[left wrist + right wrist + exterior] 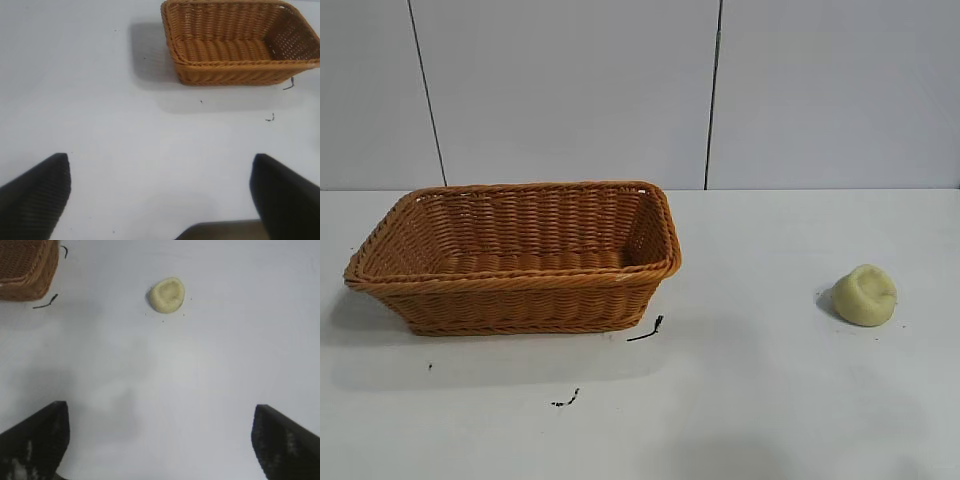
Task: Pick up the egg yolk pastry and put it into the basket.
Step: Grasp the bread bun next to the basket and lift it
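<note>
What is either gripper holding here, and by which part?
Nothing. Both the left gripper and right gripper are open and empty; the pastry lies untouched on the table.

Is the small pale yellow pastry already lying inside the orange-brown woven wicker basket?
No, the pale yellow dome-shaped pastry sits on the white table, well apart from the orange-brown wicker basket.

The egg yolk pastry point(865, 295) is set alone on the white counter point(770, 400), well apart from the basket point(515, 258), with bare surface seen on every side of it. Between the wide-spread fingers point(35, 440) of the right gripper point(160, 440) and the pastry only bare counter is seen. The basket's mouth is uncovered and nothing is seen inside. Two small dark scraps point(646, 330) lie beside the basket's near corner.
</note>
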Motion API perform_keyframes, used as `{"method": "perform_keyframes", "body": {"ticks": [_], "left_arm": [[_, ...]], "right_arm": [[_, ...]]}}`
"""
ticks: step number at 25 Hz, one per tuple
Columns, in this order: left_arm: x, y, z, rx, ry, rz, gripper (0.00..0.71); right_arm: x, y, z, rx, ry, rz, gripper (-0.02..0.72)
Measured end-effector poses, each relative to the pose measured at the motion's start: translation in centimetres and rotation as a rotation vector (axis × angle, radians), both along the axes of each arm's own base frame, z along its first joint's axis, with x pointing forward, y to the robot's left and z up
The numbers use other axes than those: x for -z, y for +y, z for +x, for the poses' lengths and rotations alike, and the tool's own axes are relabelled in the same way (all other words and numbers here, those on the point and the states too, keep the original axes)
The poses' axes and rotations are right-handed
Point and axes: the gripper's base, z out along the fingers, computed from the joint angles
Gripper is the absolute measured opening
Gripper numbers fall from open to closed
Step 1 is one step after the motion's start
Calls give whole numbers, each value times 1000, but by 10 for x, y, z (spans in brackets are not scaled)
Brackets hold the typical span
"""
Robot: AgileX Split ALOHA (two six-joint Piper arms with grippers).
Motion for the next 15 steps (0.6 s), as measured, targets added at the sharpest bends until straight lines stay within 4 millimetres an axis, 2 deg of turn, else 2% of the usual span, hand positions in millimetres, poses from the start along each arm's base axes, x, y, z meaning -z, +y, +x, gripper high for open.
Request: {"method": "perform_keyframes", "body": {"ticks": [4, 11, 15], "left_arm": [[0, 0, 0, 0, 0, 0, 695], [0, 0, 0, 0, 0, 0, 695], [0, 0, 0, 0, 0, 0, 695]], "right_arm": [[16, 2, 48, -1, 105, -13, 689], [37, 6, 126, -15, 185, -36, 689], [44, 8, 159, -20, 193, -28, 689]]}}
